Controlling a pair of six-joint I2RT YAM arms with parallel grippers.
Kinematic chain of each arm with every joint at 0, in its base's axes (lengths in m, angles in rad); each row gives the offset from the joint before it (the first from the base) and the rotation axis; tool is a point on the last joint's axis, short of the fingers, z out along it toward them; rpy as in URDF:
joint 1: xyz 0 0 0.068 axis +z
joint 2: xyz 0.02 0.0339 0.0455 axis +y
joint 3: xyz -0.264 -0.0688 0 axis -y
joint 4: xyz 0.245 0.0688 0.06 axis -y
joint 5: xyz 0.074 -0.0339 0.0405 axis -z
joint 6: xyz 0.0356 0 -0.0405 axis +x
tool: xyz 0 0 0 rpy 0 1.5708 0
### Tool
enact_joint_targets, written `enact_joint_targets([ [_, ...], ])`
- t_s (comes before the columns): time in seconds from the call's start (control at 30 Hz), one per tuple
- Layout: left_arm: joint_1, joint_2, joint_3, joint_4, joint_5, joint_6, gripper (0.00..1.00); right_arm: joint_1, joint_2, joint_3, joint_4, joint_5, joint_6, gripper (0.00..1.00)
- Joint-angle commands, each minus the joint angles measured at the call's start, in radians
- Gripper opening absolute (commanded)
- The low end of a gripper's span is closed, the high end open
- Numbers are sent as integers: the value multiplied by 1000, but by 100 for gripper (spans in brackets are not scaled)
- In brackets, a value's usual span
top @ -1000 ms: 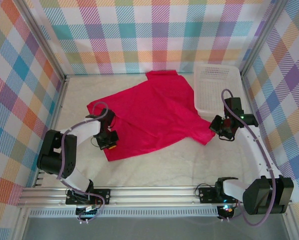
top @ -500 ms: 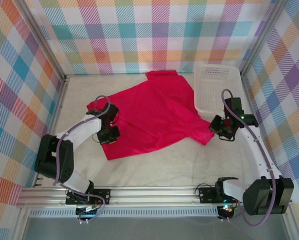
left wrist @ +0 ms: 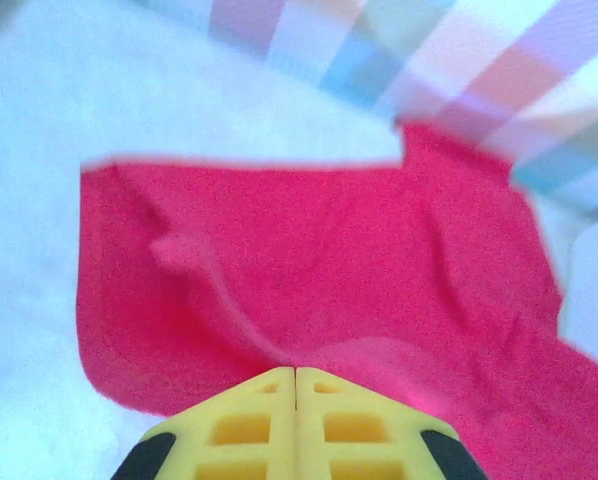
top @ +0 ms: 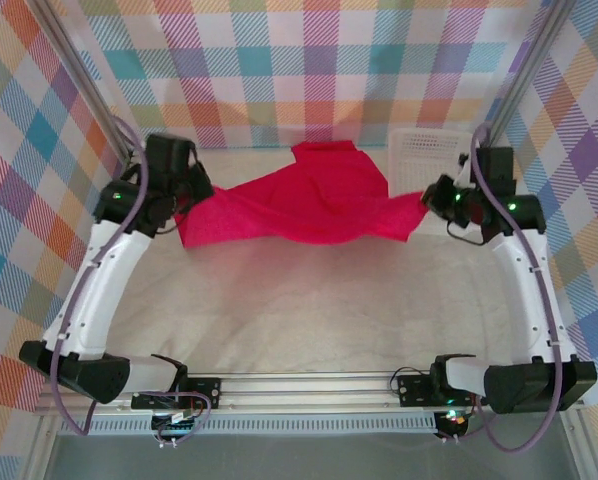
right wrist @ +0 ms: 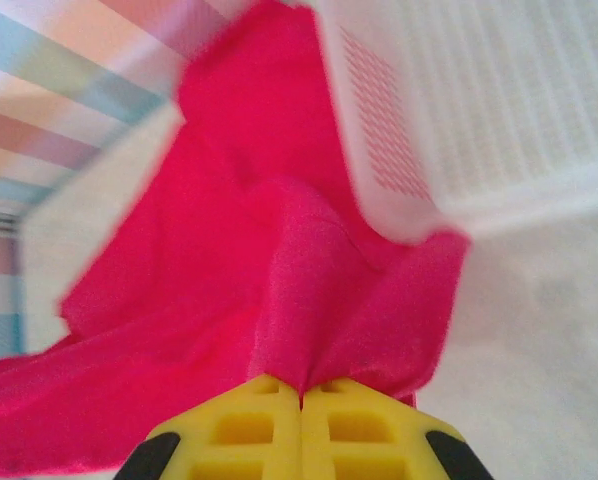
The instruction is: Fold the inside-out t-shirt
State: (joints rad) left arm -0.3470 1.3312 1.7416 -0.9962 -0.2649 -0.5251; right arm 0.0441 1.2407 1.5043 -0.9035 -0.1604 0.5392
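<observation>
The shirt (top: 309, 200) spans the upper middle of the top view, its long axis running left to right between the two arms and one part reaching toward the back wall. The left gripper (top: 182, 203), at upper left, is pinched tight on the shirt's left edge. The right gripper (top: 431, 195), at upper right just in front of the basket (top: 429, 150), is clamped on the right corner. Each arm is equally near its own end, with the cloth sagging between them over the desk (top: 279, 310). Any fold from here probably depends on both ends travelling together, square to that left-right line.
</observation>
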Motion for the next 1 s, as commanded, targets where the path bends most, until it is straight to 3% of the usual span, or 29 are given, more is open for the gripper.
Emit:
enact_joint_targets([
  [0.0, 19, -20, 180, -10, -149, 86, 0, -3, 11, 196, 26, -83, 18, 0],
  [0.23, 34, -106, 431, 134, -220, 190, 0, -4, -19, 531, 45, -154, 37, 0],
  [0.4, 34, -194, 487, 204, -196, 254, 0, -3, -99, 653, 58, -173, 5, 0],
  [0.6, 34, -253, 562, 222, -172, 320, 0, -4, -156, 763, 58, -99, -25, 0],
  [0.83, 34, -210, 566, 194, -236, 402, 0, -4, -28, 839, 46, -56, -49, 0],
  [0.97, 34, -159, 419, 236, -320, 460, 0, -4, 75, 768, 94, -76, -43, 0],
])
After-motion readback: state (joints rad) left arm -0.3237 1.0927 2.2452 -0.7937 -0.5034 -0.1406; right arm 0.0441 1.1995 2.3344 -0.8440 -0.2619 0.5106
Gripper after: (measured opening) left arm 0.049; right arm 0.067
